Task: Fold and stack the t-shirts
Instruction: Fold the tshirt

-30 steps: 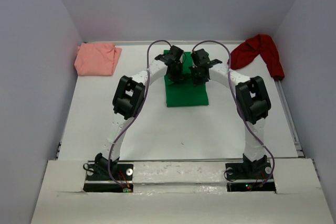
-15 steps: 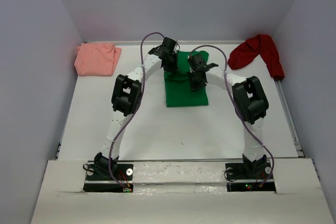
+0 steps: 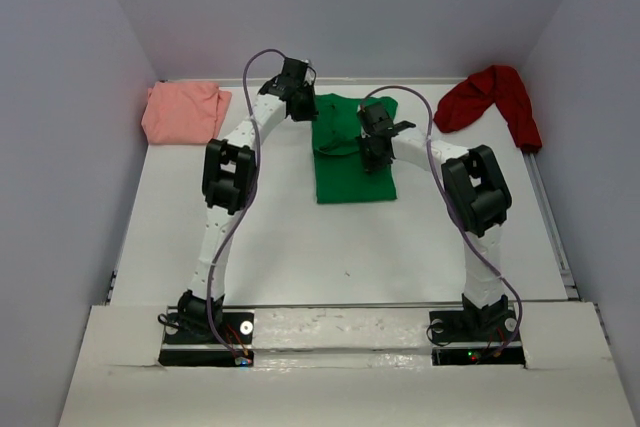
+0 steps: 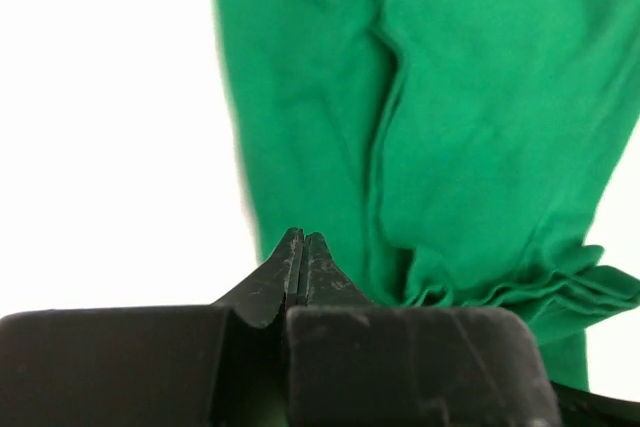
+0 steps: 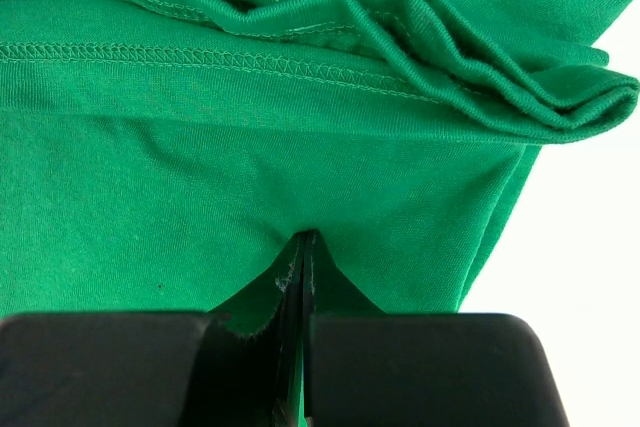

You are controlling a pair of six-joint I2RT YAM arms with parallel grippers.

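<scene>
At centre, right end effector [image 5: 303,240] presses on green t-shirt [image 3: 352,175]; left end effector [image 4: 302,238] closed alongside.

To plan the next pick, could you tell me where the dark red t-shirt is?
In the top view, the dark red t-shirt lies crumpled in the far right corner of the table, apart from the green t-shirt.

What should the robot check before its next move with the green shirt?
1. Left gripper shut and empty: ok.
2. Right gripper shut against green t-shirt; cloth pinched: cannot tell.
3. Green t-shirt lying flat: not ok, layers bunched along one edge.
4. Dark red t-shirt folded: not ok, crumpled.
5. Salmon-pink t-shirt neatly folded: cannot tell.
6. Shirts stacked: not ok, all three apart.
</scene>
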